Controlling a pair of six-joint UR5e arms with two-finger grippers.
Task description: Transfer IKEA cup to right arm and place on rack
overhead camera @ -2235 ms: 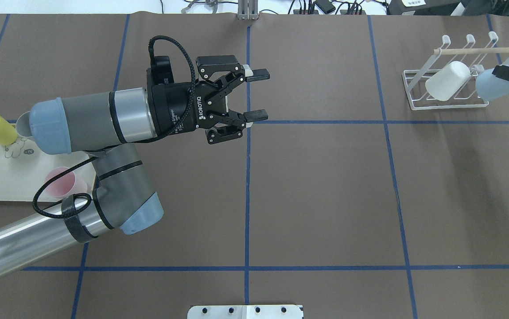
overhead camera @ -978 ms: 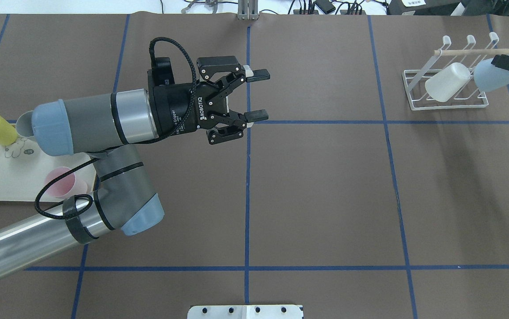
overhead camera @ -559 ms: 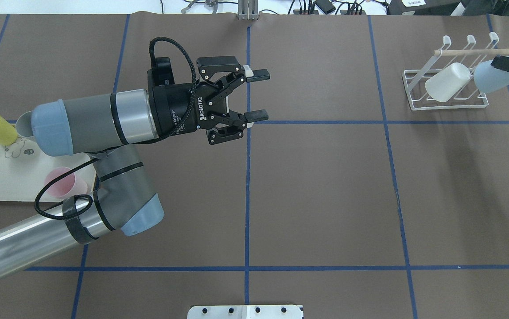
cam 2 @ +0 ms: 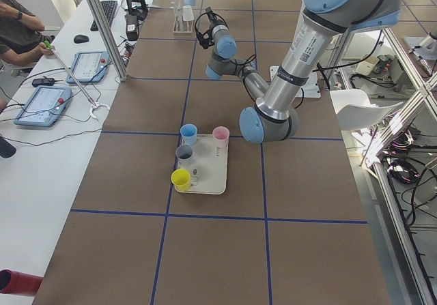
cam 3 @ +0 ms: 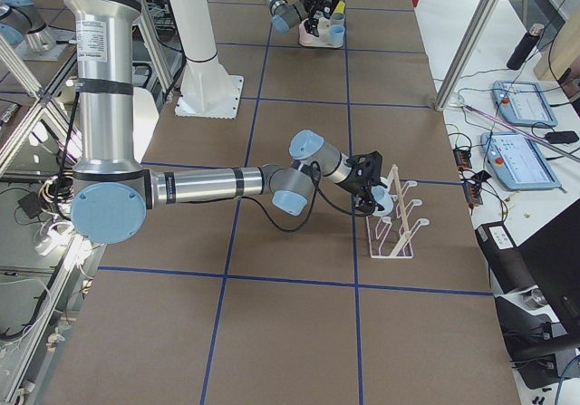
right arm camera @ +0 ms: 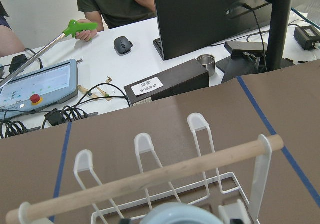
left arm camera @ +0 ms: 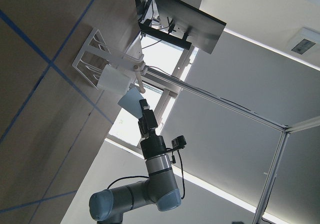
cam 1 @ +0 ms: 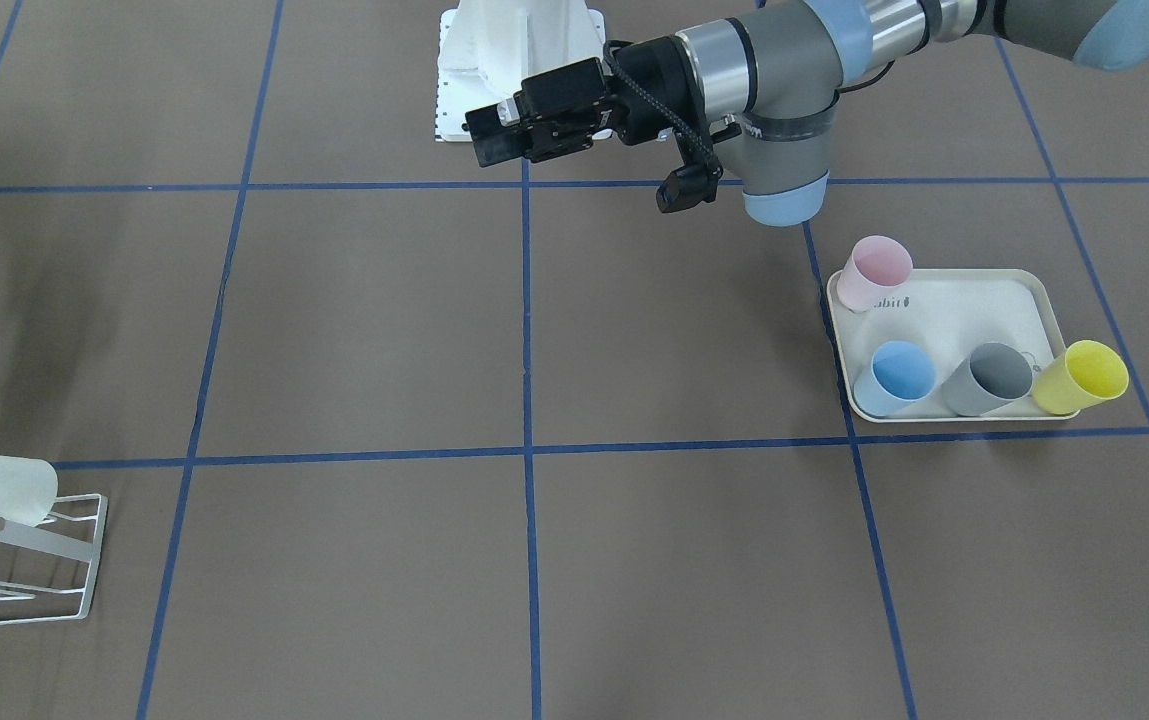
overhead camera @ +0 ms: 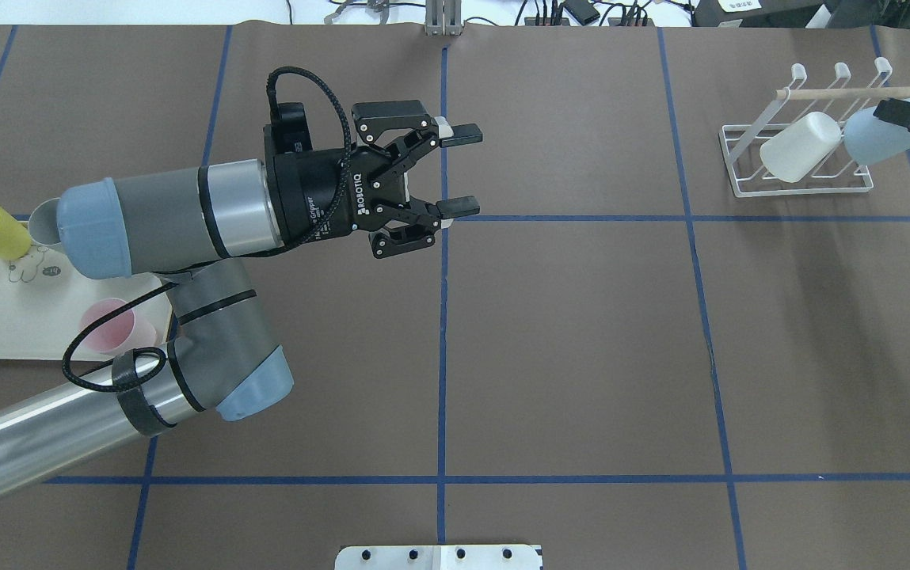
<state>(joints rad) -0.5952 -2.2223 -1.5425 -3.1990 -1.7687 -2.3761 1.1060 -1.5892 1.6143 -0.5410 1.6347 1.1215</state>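
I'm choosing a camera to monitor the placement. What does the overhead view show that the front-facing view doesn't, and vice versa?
Only overhead: the right gripper holding a pale blue cup at the rack, beside the white cup. Only front-facing: a blue cup on the tray, which the left arm hides from overhead. Both: the open left gripper, the white cup on the rack, and the tray's pink cup, grey cup and yellow cup.
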